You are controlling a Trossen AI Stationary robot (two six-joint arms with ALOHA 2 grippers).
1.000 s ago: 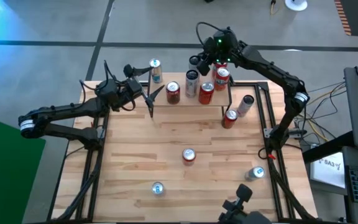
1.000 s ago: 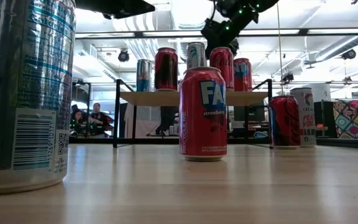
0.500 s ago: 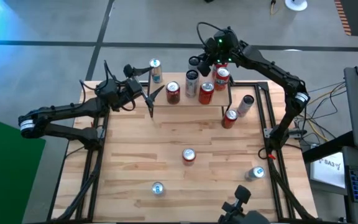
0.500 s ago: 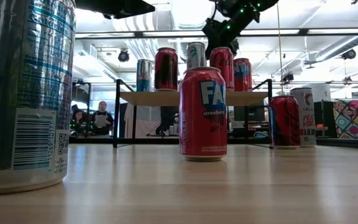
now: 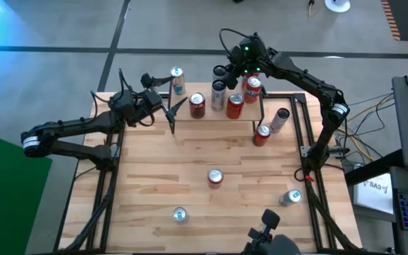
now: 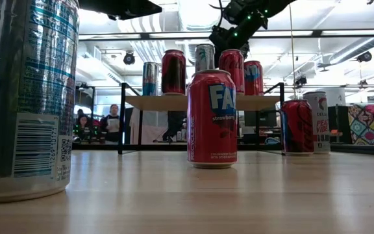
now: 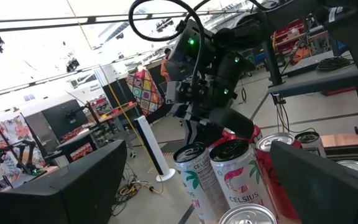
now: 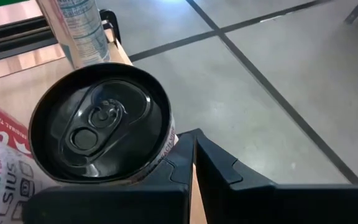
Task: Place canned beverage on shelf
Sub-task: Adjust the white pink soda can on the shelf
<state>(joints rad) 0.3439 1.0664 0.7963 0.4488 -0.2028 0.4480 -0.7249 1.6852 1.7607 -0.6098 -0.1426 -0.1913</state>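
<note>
Step in hand looks like the release end of a placement: right claw [image 5: 223, 71] sits above the far edge of the shelf [image 5: 214, 119], a low light-wood riser on thin black legs, jaws clenched on nothing. Right wrist view shows them just beside the rim of the white Celsius can with a dark top [image 8: 98, 127], not around it. That can stands upright on the shelf at the back, next to three red cans.

Right arm reaches from the bench's right edge, elbow high, wrist angled down over the shelf's back row.

Left claw [image 5: 178, 108] hangs released near the shelf's left end, arm stretched in high from the left, holding nothing.

Next move, as a judgement: pick another can. The red Fanta strawberry can [image 5: 214, 177] stands mid-bench, well apart from the shelf. The claw needs to lift clear of the can tops first to avoid a knock-over.
</note>
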